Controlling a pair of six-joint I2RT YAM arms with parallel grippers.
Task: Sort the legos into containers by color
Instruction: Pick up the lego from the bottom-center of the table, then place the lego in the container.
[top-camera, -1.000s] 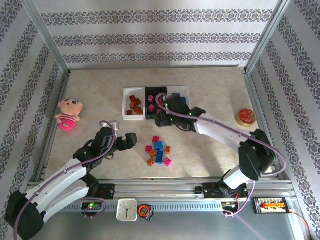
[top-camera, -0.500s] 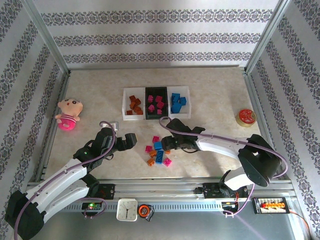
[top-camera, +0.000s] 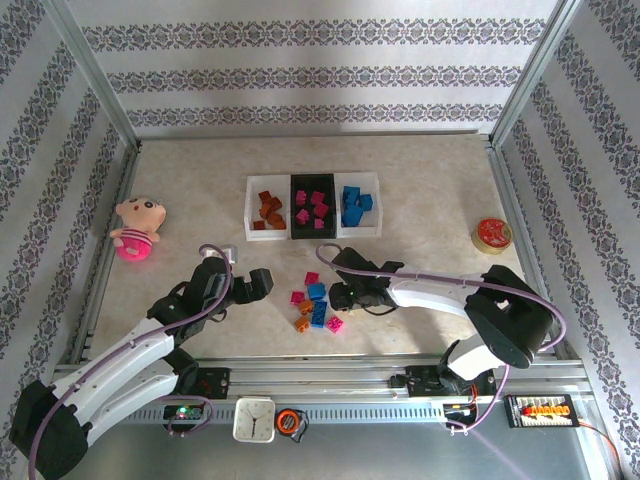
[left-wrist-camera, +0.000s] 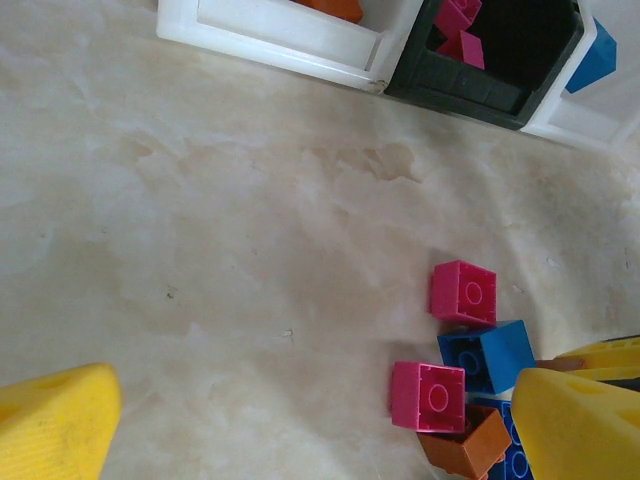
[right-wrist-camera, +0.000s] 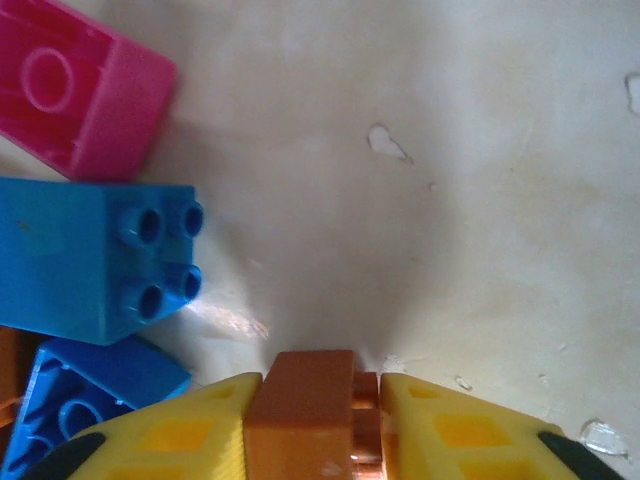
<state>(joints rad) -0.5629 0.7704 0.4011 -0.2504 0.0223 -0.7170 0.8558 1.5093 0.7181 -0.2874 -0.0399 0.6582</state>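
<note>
Right wrist | right claw (right-wrist-camera: 318, 420) pinching orange-brown lego (right-wrist-camera: 300, 395) beside blue lego (right-wrist-camera: 90, 260) | left claw (left-wrist-camera: 315, 400) spread over table (left-wrist-camera: 200, 250)

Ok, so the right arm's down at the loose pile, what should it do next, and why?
Probably lift straight up. The right jaws are closed on an orange-brown brick at table level, so it looks ready to carry to the left white tray, where the other orange-brown bricks sit.

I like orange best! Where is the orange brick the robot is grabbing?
The orange brick is pinched in the right gripper, bottom centre of the right wrist view, just right of a loose blue brick.
</note>
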